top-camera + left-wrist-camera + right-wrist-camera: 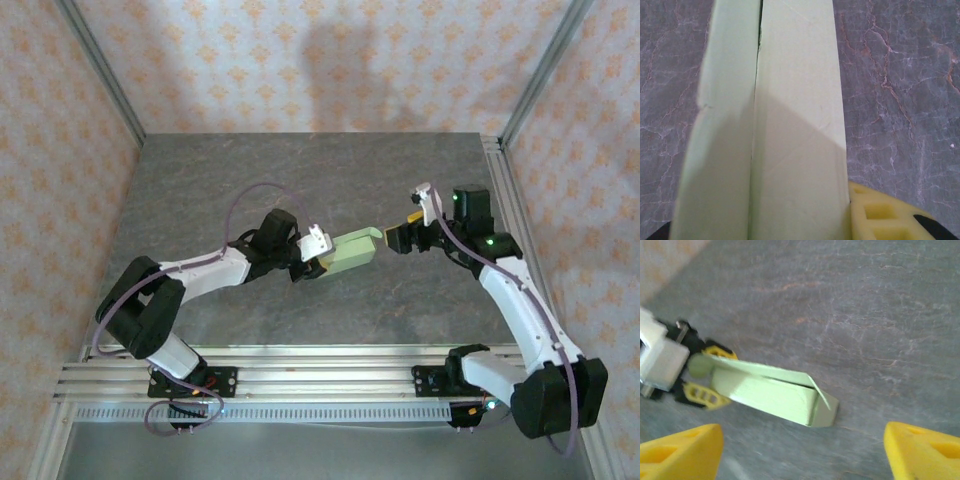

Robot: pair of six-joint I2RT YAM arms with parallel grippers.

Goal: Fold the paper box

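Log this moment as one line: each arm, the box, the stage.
left fingers: shut on paper box end | right fingers: open, just short of the other end | flap there: still open | stage: folding unfinished

paper box (pixel 770 397): matt thin card | table (pixel 300 170): grey marbled stone-look (matt)

Two matching arms at the table's near edge. We see the left arm (pixel 205 268) and the right arm (pixel 515 300) clad in white link shells, with bulky black joint housings and black base brackets (pixel 195 382). A lilac cable (pixel 238 205) runs along the left arm and a greyer cable (pixel 463 250) along the right, where two green lights (pixel 490 241) glow. The right gripper (pixel 802 445) has chunky yellow fingers (pixel 682 450) with square recesses. The left gripper (pixel 702 374) has latticed yellow fingers and a white block (pixel 660 360) behind them.
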